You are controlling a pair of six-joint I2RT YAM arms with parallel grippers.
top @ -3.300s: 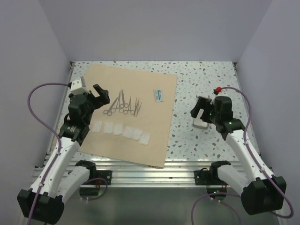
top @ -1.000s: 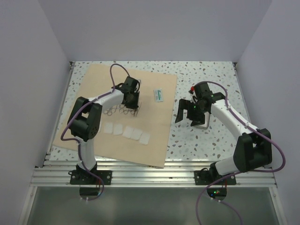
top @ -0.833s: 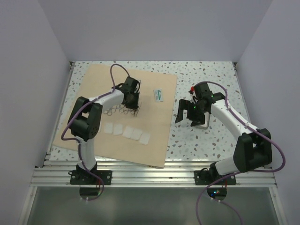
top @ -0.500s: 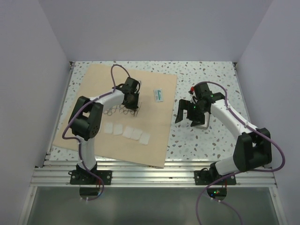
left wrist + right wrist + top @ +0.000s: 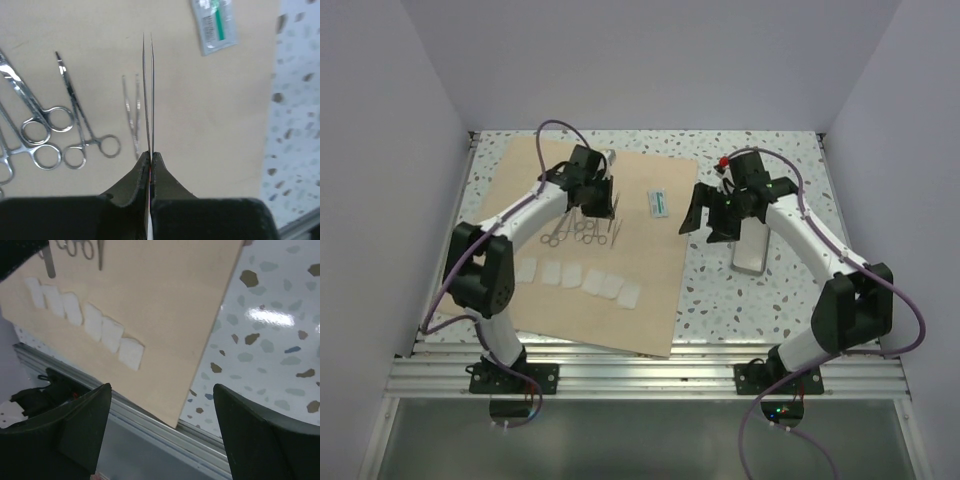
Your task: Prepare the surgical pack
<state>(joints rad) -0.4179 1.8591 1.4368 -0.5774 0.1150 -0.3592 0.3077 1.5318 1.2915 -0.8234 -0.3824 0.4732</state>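
Over the far half of the tan wrap sheet [image 5: 620, 310], I am watching the left gripper [image 5: 150, 156] hang with its jaws pressed together on a thin pair of steel tweezers [image 5: 148, 90]. Both slim tips are sticking straight out ahead of the dark fingers [image 5: 132, 180]. I cannot tell whether those tips are touching the sheet or riding clear of it. Flat on the sheet, just to the left of the held pair, loose tweezers [image 5: 134, 117] are lying nearly parallel to it. Further left again, ringed forceps [image 5: 72, 100] and scissors [image 5: 20, 90] are resting side by side with their finger rings toward the sheet's near edge. Toward the sheet's far right corner a small white packet [image 5: 215, 25] with a green stripe is sitting fully on the tan surface. Across the sheet's near half a row of white gauze squares [image 5: 580, 278] is running slantwise, each one just beside the next. Off the sheet's right edge, level with its far half, the right gripper [image 5: 700, 225] is hovering over the speckled tabletop [image 5: 770, 160]. Its fingers [image 5: 75, 425] are spread wide and gripping nothing. Its wrist camera is looking down on the sheet's near right corner and the aluminium rail [image 5: 155, 422] beyond it. Right of the sheet, apart from its edge, the small steel tray [image 5: 750, 258] is standing on the tabletop, under the right arm.
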